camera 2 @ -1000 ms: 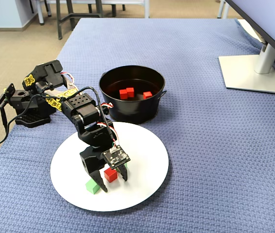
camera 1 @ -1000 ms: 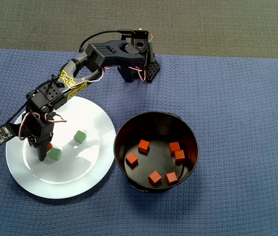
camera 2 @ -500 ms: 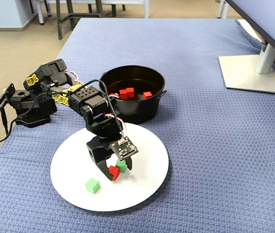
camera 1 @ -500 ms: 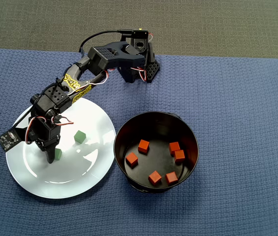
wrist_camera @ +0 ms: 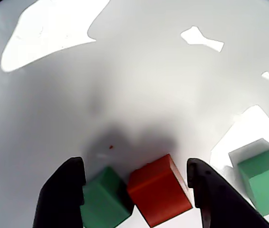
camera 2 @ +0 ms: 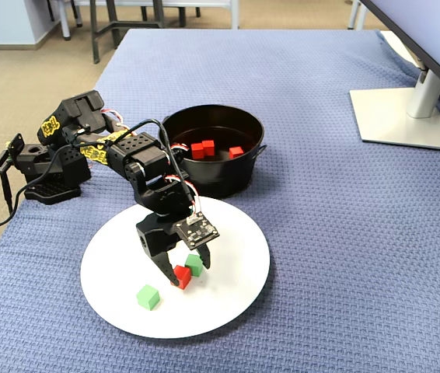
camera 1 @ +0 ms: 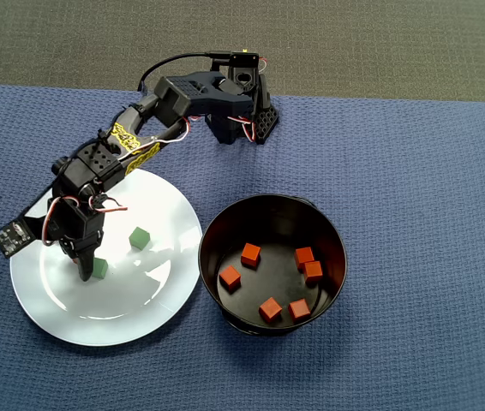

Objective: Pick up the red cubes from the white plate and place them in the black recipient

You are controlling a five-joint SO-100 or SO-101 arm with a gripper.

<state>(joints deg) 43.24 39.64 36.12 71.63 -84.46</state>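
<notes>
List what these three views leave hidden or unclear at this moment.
- Overhead view: the arm covers the red cube under the gripper.
- Wrist view: the bottom edge cuts off the red cube and the green cube beside it, so whether the fingers are touching either cube is unclear.
- Fixed view: the near wall of the black bowl hides part of its floor, so its cubes cannot be counted there.

Plate [camera 2: 228,299] plain white, glossy glare patches. Bowl [camera 1: 328,235] glossy black; six red-orange cubes [camera 1: 270,308] inside. One red cube [wrist_camera: 159,191] on plate, matte; green cubes [wrist_camera: 263,176] beside it, mid-green. Arm [camera 2: 146,167] black, yellow patterned stickers, red-and-white wires. Gripper [wrist_camera: 137,197] black. Tablecloth [camera 2: 344,233] blue, waffle weave. Monitor stand [camera 2: 406,113] silver-grey.
</notes>
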